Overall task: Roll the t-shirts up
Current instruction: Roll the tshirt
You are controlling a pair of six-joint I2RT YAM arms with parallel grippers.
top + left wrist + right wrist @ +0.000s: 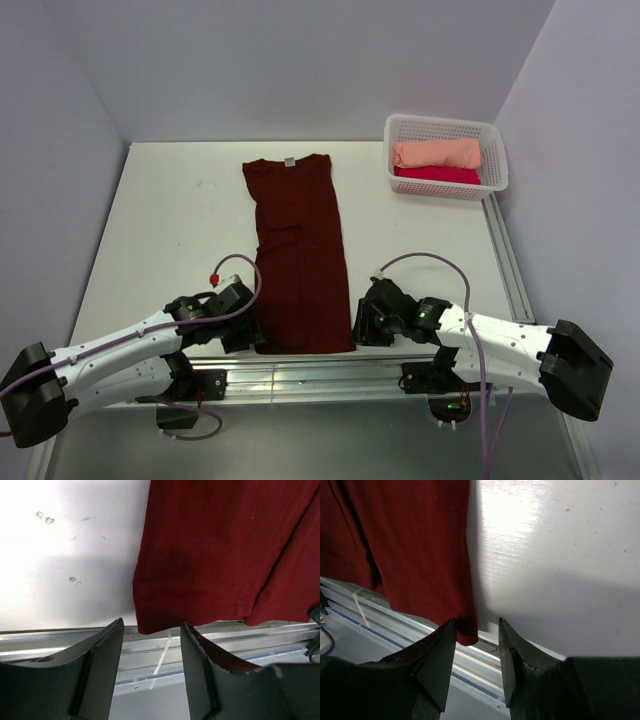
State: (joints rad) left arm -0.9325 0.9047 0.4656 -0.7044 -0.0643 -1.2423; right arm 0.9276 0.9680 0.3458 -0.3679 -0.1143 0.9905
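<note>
1. While the maroon t-shirt point(300, 255) lies folded into a narrow strip on the table point(180, 220), its long axis runs from the near edge to the far one. The neck label point(289, 161) points away from the arms, and the hem point(305, 348) points toward them.
2. Left claw point(151, 625): spread and holding nothing, with the hem's left corner just ahead of its tips.
3. Right claw point(477, 621): spread and empty, with the hem's right corner beside its inner tip.
4. Judgement: both arms are equally near, one at each corner. A roll would start at the hem and travel along the long axis toward the label.
5. A peach t-shirt point(437, 153) and a crimson-pink t-shirt point(435, 174) sit rolled in the basket point(497, 150), well apart at the far right.
</note>
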